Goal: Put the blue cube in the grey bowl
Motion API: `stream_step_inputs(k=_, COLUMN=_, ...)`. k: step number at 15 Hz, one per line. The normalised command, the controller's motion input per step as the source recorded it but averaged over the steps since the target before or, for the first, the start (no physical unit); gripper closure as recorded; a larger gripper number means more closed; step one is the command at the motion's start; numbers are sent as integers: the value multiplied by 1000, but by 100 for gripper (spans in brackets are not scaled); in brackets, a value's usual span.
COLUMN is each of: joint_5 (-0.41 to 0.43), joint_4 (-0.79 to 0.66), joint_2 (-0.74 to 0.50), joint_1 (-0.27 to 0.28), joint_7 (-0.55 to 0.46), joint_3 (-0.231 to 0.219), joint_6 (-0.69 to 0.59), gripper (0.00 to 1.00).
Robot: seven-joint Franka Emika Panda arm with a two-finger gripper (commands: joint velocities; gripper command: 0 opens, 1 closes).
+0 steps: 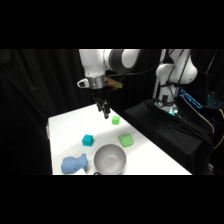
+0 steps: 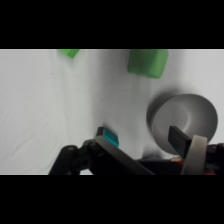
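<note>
The tool (image 1: 105,113) hangs above the far part of the white desk (image 1: 65,125), pointing straight down from the white arm, and its fingers are apart. In the side view we see the blue cube (image 1: 88,140) resting on the desk, well below and in front of the tool, nothing touching it. The grey bowl (image 1: 110,159) sits near the desk's front edge, close to the blue cube but not touching it. A larger green cube (image 1: 125,140) lies just beyond the bowl, and a smaller green cube (image 1: 116,120) lies farther back, near the tool. A lumpy blue soft toy (image 1: 74,164) rests beside the bowl at the front. In the wrist view the blue cube (image 2: 109,137) peeks out just above the black linkage.
</note>
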Motion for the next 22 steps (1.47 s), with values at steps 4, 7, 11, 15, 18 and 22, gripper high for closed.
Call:
stream_step_inputs(k=4, joint_5=88, joint_4=436, joint_2=330, joint_1=-18, joint_7=219, joint_3=7, joint_6=9, gripper=0)
stream_step_inputs(k=7, joint_5=95, joint_4=413, joint_2=312, joint_1=-3, joint_7=288, joint_3=-16, joint_6=60, gripper=0)
stream_step_inputs(k=11, joint_5=43, joint_4=269, joint_2=176, joint_1=28, joint_7=357, joint_3=-67, joint_6=134, gripper=0)
stream_step_inputs(k=15, joint_5=13, joint_4=320, joint_2=331, joint_1=75, joint_7=366, joint_3=-91, joint_6=198, gripper=0)
stream_step_inputs(k=18, joint_5=-14, joint_4=313, joint_2=397, joint_1=115, joint_7=299, joint_3=-125, joint_6=267, gripper=0)
stream_step_inputs(k=22, joint_5=-17, joint_4=251, joint_2=323, joint_1=133, joint_7=242, joint_3=-160, joint_6=209, gripper=0)
